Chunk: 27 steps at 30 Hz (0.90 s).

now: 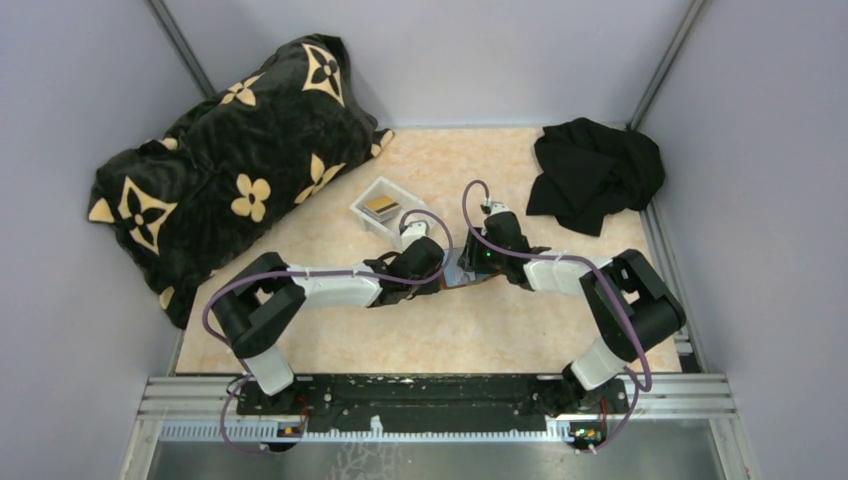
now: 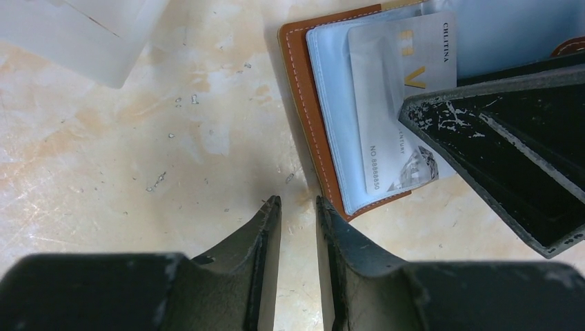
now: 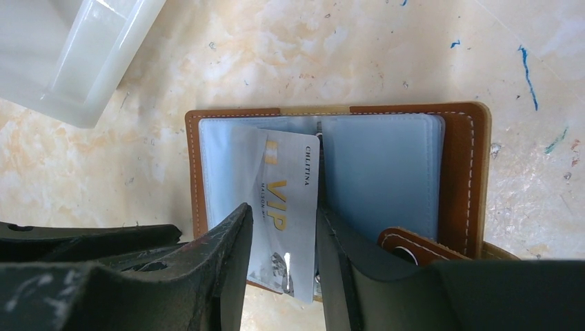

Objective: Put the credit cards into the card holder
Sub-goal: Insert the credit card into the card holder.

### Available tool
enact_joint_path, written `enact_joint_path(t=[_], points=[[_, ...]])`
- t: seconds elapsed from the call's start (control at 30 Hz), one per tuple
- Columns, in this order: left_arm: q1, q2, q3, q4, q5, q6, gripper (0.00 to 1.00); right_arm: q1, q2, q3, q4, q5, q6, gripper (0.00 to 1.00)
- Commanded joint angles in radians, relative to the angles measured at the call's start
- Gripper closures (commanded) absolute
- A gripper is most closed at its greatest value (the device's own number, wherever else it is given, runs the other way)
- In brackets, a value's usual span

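**Marbled tabletop, wallet spread flat, silver card between my right fingers**

Peach marbled tabletop (image 1: 450,340) fills my overhead view. A black blanket with gold flowers (image 1: 230,190) is heaped at the back left, and a black cloth (image 1: 595,175) is crumpled at the back right. Both my arms reach to the middle, and their tips almost meet over the card holder (image 3: 469,172). It is a reddish-brown leather wallet lying spread flat with its clear sleeves facing up. Near it, toward the back left, stands the white tray (image 3: 83,62) with a gold-tan card (image 1: 380,206) inside.

From my right wrist I see the silver VIP card (image 3: 293,186) lying at a slant on the holder's left sleeve. Its upper corner looks tucked under the clear plastic, and its lower end sticks out past the leather edge. The right gripper (image 3: 283,210) straddles that lower end. Its fingers stand about half apart, one at each long edge of the card. I cannot tell whether they pinch it or only flank it.

From my left wrist, the left gripper (image 2: 298,207) points at bare tabletop just beside the holder's stitched edge. Its fingers stand a narrow gap apart with nothing between them. One finger of the right claw lies across the card in that view.
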Motion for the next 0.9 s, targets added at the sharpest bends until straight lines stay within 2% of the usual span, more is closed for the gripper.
enact_joint_path(t=[0.0,0.33,0.5,0.73,0.87], points=[[-0.005,-0.014,-0.018,-0.065,-0.014,-0.001,0.68,0.011,-0.013,0.016,-0.007,0.012,-0.016,0.61],[-0.005,-0.042,-0.005,-0.061,-0.009,-0.005,0.71,0.011,-0.013,0.005,0.001,0.017,-0.017,0.61],[-0.005,-0.073,-0.028,-0.009,-0.002,-0.009,0.77,0.011,-0.013,0.001,0.006,0.015,-0.016,0.62],[-0.005,-0.114,-0.064,0.131,0.031,-0.002,0.98,0.011,-0.013,-0.002,0.010,0.014,-0.014,0.62],[-0.005,-0.097,-0.060,0.187,0.058,0.003,1.00,0.011,-0.013,-0.003,0.012,0.013,-0.013,0.63]])
